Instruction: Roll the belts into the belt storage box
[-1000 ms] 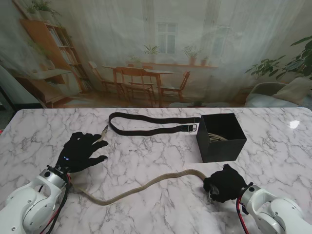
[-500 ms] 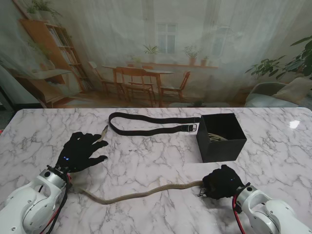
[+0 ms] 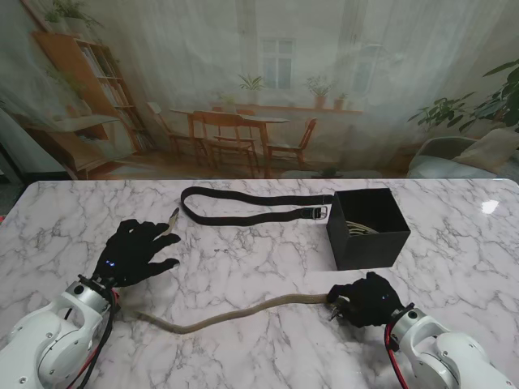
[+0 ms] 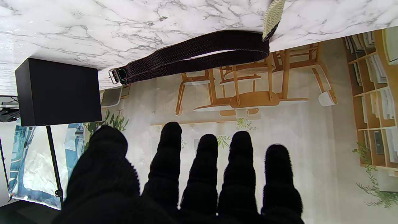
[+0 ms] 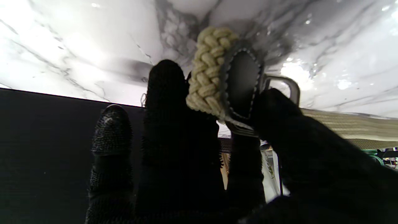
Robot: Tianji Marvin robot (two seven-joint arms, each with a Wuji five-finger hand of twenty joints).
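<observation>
Right hand (image 3: 366,301) around tan belt (image 3: 235,314)

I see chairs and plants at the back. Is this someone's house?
Probably not: more likely a robot test room. The cosy dining room is a printed backdrop behind the white marble-patterned table, and a light stand shows beside it in the left wrist view.

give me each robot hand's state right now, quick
Left robot hand: open, fingers spread, holding nothing.
Right robot hand: shut on the buckle end of the beige braided belt.
</observation>
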